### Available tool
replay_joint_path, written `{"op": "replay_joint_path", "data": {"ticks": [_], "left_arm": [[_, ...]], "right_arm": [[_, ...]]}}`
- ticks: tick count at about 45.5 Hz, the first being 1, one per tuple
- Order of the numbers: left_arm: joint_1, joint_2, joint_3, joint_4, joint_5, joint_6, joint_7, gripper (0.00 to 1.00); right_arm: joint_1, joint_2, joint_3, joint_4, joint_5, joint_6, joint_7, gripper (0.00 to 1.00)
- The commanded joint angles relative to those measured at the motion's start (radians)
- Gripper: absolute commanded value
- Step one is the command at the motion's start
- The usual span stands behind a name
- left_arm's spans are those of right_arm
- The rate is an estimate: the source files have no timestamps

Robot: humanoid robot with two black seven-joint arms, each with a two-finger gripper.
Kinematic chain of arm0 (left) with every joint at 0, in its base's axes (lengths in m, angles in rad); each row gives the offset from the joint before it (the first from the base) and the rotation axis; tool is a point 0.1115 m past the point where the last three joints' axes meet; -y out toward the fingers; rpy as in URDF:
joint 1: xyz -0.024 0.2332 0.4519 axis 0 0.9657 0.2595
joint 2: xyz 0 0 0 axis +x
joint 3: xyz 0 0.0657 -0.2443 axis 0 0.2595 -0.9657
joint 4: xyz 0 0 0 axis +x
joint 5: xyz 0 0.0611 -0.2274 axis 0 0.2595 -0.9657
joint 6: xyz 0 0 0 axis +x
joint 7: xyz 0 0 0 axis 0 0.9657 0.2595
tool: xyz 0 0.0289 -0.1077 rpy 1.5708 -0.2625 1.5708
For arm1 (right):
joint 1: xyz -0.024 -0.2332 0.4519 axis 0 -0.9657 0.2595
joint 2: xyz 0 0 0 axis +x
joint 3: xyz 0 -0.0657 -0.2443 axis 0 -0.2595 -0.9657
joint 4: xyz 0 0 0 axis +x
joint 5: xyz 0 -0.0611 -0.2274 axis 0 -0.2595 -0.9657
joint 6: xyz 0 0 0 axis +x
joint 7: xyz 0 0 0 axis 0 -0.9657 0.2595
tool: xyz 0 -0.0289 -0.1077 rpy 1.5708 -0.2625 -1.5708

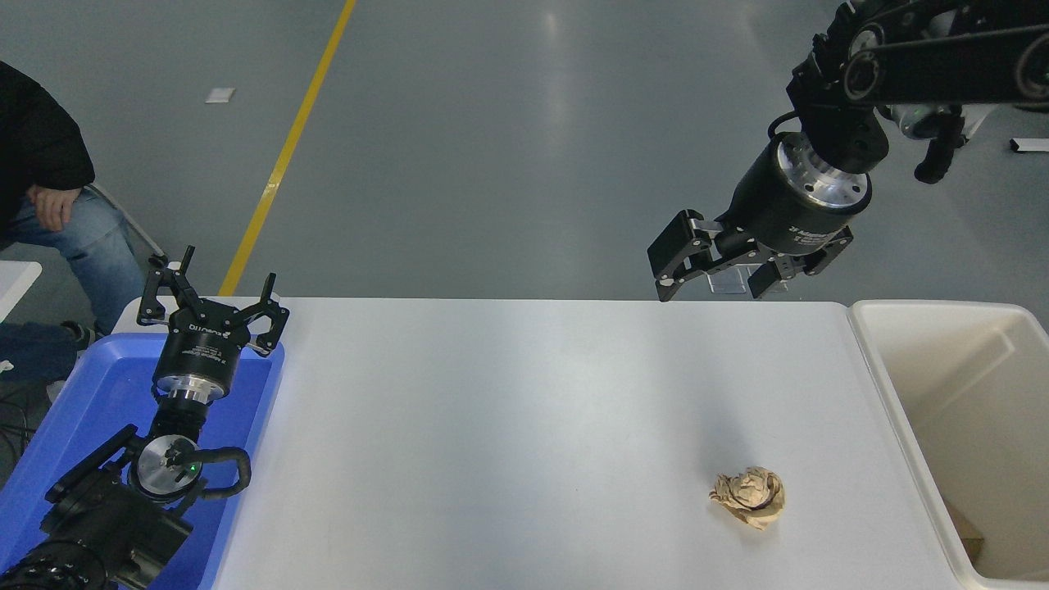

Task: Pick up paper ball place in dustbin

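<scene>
The paper ball (749, 496), a tan crumpled wad, lies on the white table (508, 426) at the front right, a short way left of the dustbin. The dustbin (881, 360) is a cream-white bin at the table's right end; something brown shows low inside it. My right gripper (711, 283) hangs open and empty high above the table's far edge, well beyond the paper ball. My left gripper (211, 297) is parked open at the lower left, over the blue tray.
A shallow blue tray (74, 410) sits at the table's left end under the left arm. A person in a dark top and jeans (49, 197) sits at the far left. A yellow floor line (287, 147) runs beyond the table.
</scene>
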Motion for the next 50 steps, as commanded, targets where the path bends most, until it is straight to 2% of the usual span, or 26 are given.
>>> {"op": "replay_joint_path", "data": {"ticks": [1, 18, 23, 25, 30, 34, 41, 46, 50], "left_arm": [[-0.002, 0.000, -0.015, 0.000, -0.004, 0.001, 0.011, 1.00], [-0.002, 0.000, -0.002, 0.000, -0.002, 0.002, 0.003, 1.00], [-0.002, 0.000, -0.002, 0.000, 0.000, 0.002, 0.003, 1.00], [-0.002, 0.000, -0.002, 0.000, -0.002, 0.002, 0.003, 1.00], [-0.002, 0.000, -0.002, 0.000, -0.002, 0.002, 0.003, 1.00], [-0.002, 0.000, -0.002, 0.000, -0.002, 0.002, 0.003, 1.00], [-0.002, 0.000, -0.002, 0.000, 0.000, 0.002, 0.003, 1.00], [-0.002, 0.000, 0.000, 0.000, 0.000, 0.001, 0.003, 1.00], [-0.002, 0.000, 0.000, 0.000, 0.000, 0.001, 0.003, 1.00]], "right_arm": [[-0.033, 0.026, 0.005, -0.034, 0.010, 0.003, 0.001, 1.00], [-0.268, 0.023, 0.038, -0.083, -0.013, 0.003, 0.001, 1.00], [-0.369, -0.012, 0.048, -0.108, -0.031, 0.003, 0.002, 1.00], [-0.410, -0.034, 0.058, -0.113, -0.066, -0.012, 0.002, 1.00], [-0.535, -0.097, 0.090, -0.119, -0.263, -0.063, 0.009, 1.00], [-0.642, -0.152, 0.153, -0.148, -0.366, -0.112, 0.009, 1.00], [-0.835, -0.206, 0.299, -0.228, -0.474, -0.136, 0.007, 1.00], [-0.952, -0.206, 0.360, -0.283, -0.554, -0.184, 0.007, 1.00], [-1.026, -0.197, 0.402, -0.335, -0.571, -0.204, 0.007, 1.00]]}}
